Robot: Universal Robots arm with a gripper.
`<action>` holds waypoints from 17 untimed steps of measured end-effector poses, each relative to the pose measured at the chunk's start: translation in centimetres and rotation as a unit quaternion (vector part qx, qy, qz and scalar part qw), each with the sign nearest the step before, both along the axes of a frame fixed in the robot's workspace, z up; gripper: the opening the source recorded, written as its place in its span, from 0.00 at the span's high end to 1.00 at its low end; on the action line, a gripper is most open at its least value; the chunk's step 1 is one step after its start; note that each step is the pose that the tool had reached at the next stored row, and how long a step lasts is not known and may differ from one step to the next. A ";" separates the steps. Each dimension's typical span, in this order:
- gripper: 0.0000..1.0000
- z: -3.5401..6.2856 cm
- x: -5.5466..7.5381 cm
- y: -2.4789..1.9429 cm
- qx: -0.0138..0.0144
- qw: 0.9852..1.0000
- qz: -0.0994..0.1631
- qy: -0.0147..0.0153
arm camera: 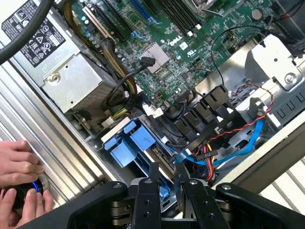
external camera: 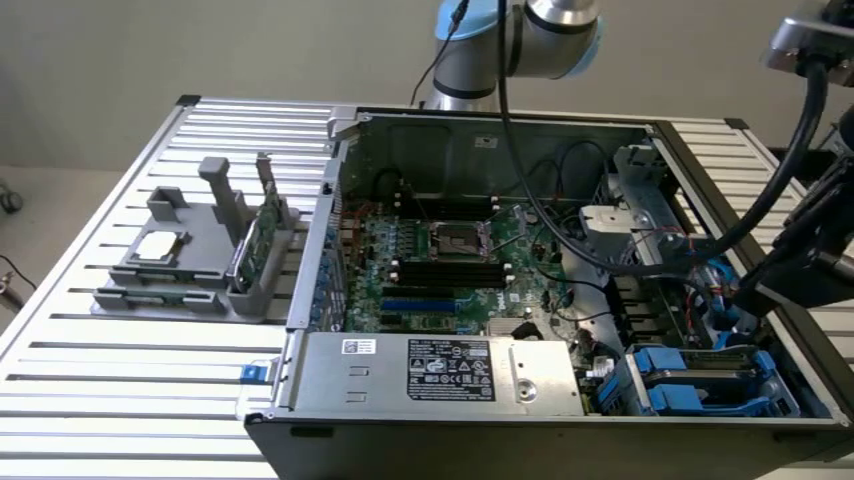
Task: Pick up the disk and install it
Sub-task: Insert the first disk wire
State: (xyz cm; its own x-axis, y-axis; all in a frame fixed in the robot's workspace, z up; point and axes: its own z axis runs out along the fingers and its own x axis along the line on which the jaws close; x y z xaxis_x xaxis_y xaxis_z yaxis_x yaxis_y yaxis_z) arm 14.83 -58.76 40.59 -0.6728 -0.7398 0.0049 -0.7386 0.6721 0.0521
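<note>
Since the disk [arm camera: 164,191] is a metal slab in a blue plastic frame, I'd expect it to be dense, rigid and shock-sensitive, with the frame as the slick, slightly flexy part. Best hold is across the frame's long rails, off the label and the connector end. It's at the drive bay [external camera: 701,385] in the case [external camera: 334,200] corner beside the PSU [external camera: 441,370], showing as a blue sliver between the gripper [arm camera: 166,168] fingers. Jaws look partly open and empty, held above that blue edge. A second blue carrier [arm camera: 129,140] lies in the bay just beside it. Readable text: "DELL" on the motherboard [arm camera: 181,44]. The PSU label is symbols and fine print, not legible. A hand [arm camera: 19,164] rests on a black knob [arm camera: 32,188] at the table [external camera: 80,350] edge.
</note>
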 end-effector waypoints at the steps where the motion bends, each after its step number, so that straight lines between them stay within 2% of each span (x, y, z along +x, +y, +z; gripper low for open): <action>1: 0.73 0.00 0.0 0.00 0.000 1.000 -0.009 0.000; 5: 0.73 -0.02 0.0 0.00 0.000 0.999 -0.043 0.000; 9: 0.73 -0.04 0.0 0.00 0.000 0.997 -0.080 0.000; 13: 0.73 -0.06 0.0 0.00 0.000 0.993 -0.116 0.000; 17: 0.73 -0.08 0.0 0.00 0.000 0.988 -0.152 0.000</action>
